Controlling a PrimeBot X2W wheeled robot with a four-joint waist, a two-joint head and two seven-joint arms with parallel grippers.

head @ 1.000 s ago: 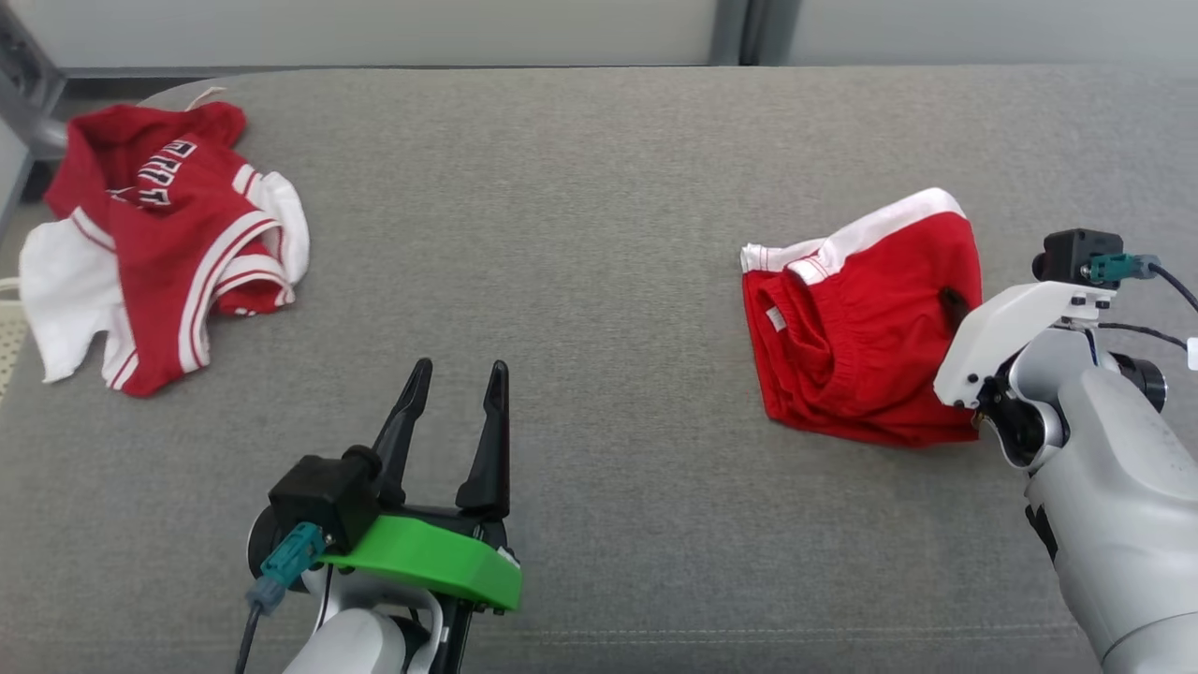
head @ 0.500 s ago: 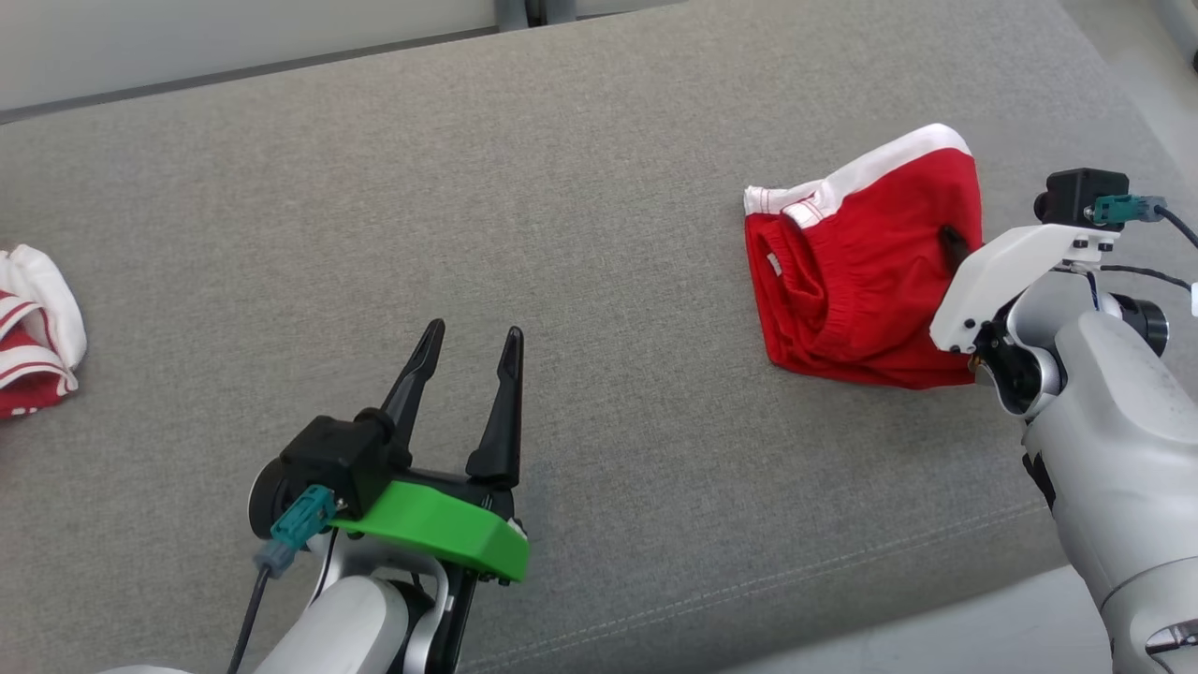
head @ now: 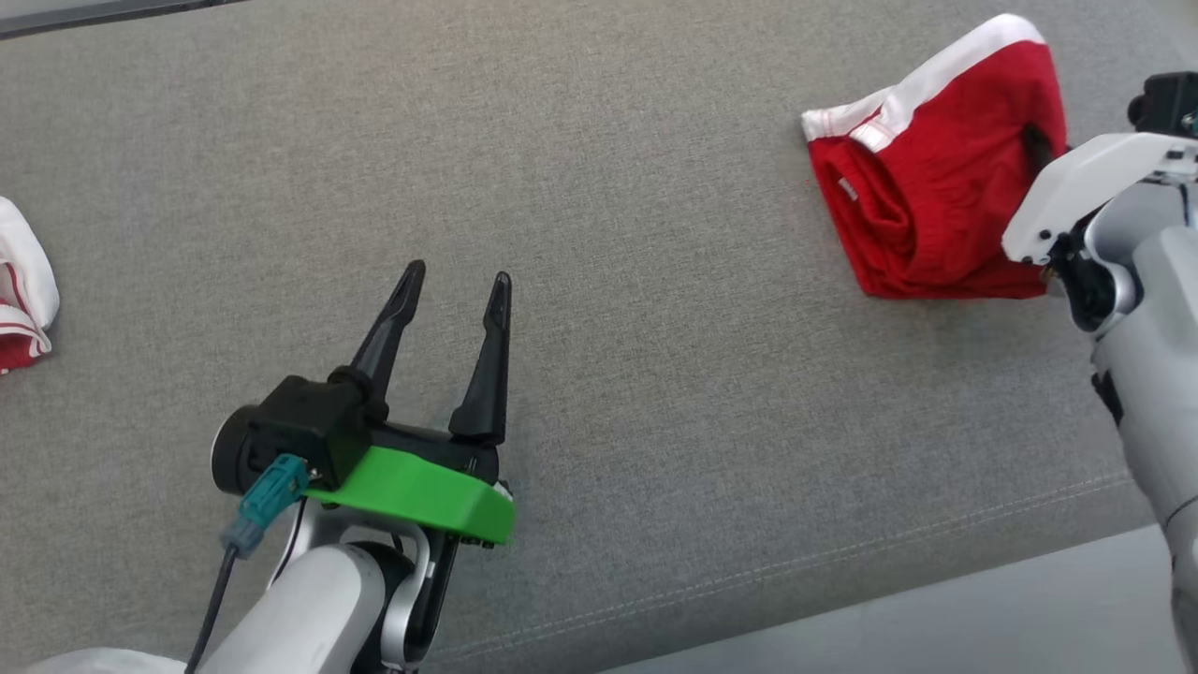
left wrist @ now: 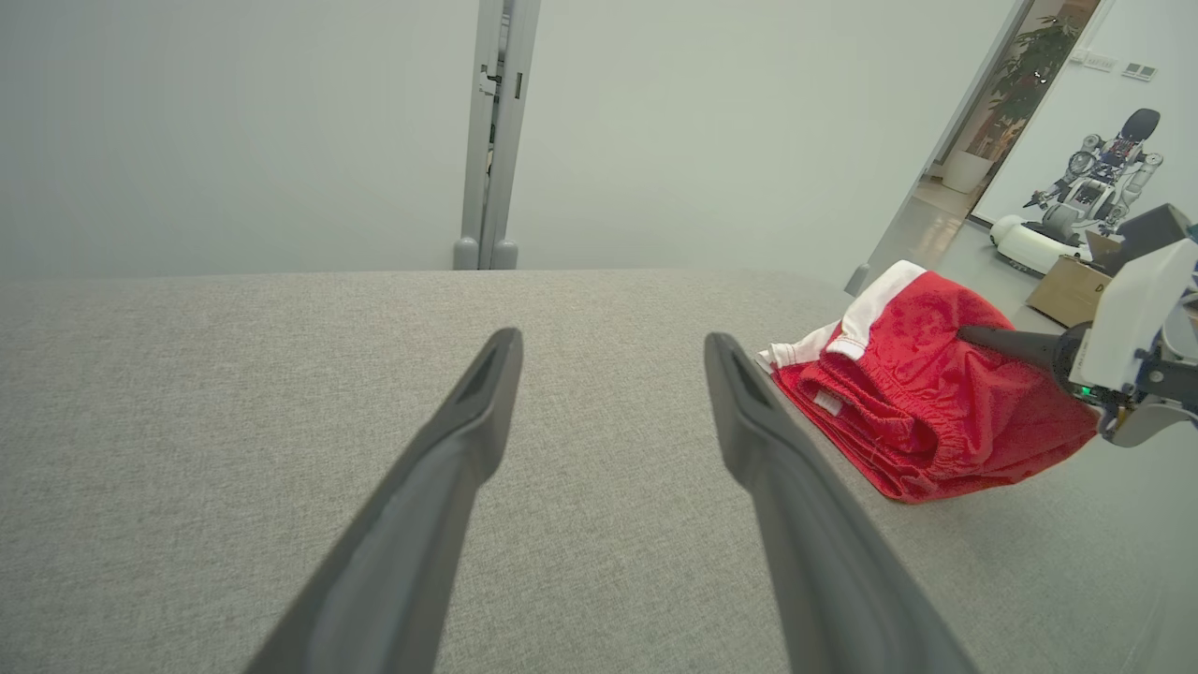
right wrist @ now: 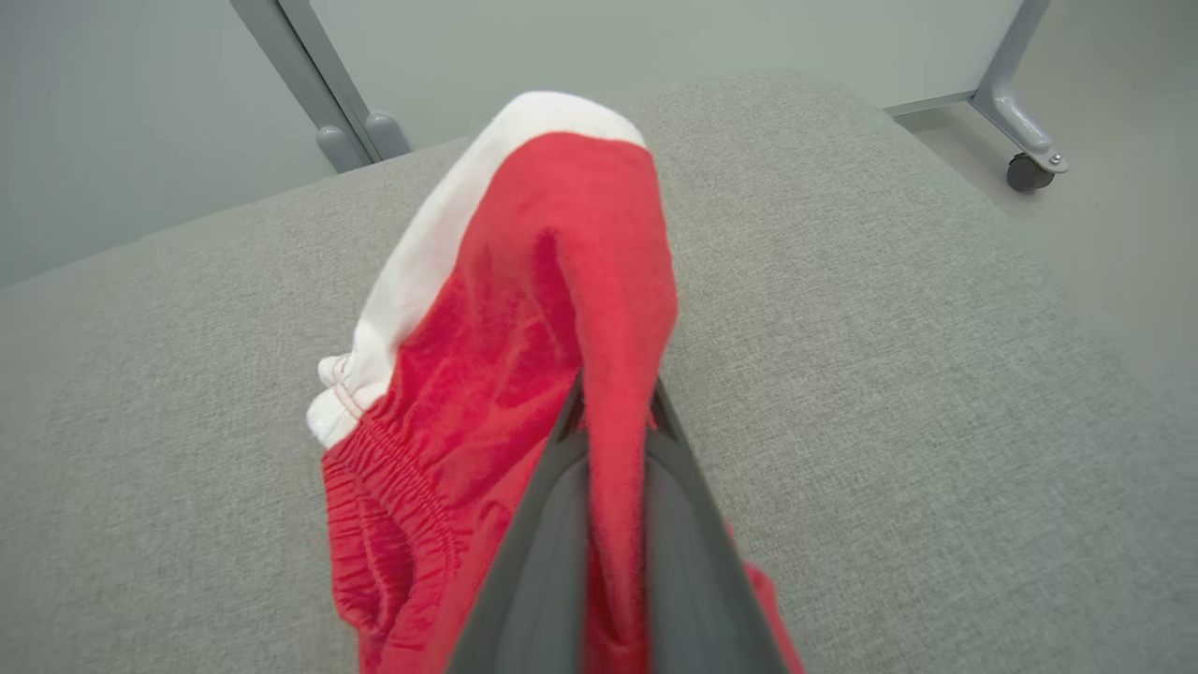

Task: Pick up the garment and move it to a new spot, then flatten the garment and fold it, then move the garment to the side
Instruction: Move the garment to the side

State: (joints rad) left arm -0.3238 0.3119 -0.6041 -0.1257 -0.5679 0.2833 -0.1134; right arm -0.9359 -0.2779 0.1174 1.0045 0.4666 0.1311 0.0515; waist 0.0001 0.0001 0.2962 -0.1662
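Dark tapered fingers (head: 485, 374), a green cover (head: 412, 491), a teal plug (head: 267, 493) and black cable (head: 208, 613) are being displayed on the left gripper (head: 457, 272), a white cover (head: 1076, 187) on the right.

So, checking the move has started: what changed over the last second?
The head camera swung, so much of the shift is the view's. But the red shorts drew away from the jersey, toward the robot's right, carried by the right gripper. Unchanged: that gripper shut on them; left gripper open, empty.
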